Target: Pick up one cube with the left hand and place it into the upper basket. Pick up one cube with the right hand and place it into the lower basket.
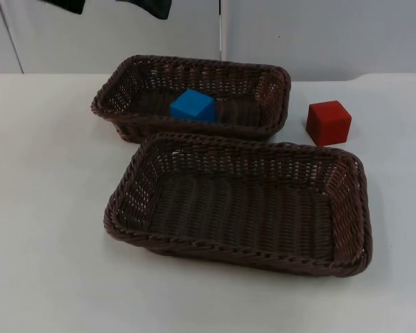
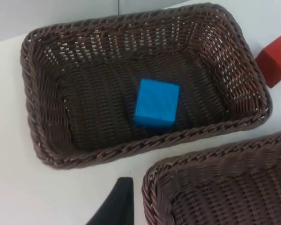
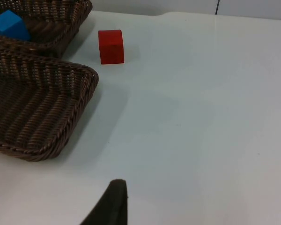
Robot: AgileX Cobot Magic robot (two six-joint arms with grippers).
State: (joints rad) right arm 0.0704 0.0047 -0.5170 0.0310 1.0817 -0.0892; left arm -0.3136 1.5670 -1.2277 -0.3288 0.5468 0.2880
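Note:
A blue cube [image 1: 192, 105] [image 2: 156, 103] [image 3: 9, 25] lies inside the upper brown wicker basket [image 1: 194, 62] [image 2: 131, 21] [image 3: 65, 35]. The lower basket [image 1: 232, 253] [image 2: 215, 159] [image 3: 47, 75], in front of it, has nothing in it. A red cube [image 1: 328, 122] [image 2: 274, 65] [image 3: 111, 46] stands on the white table, right of the upper basket. My left gripper [image 2: 116, 204] hangs high over bare table left of the lower basket, well clear of the blue cube. My right gripper [image 3: 111, 204] is raised over bare table, far from the red cube.
The baskets sit close together, the lower one's back rim nearly touching the upper one's front wall. Bare white table [image 1: 48, 208] spreads to the left, front and right [image 3: 201, 117]. A grey partition wall [image 1: 319, 35] closes the back.

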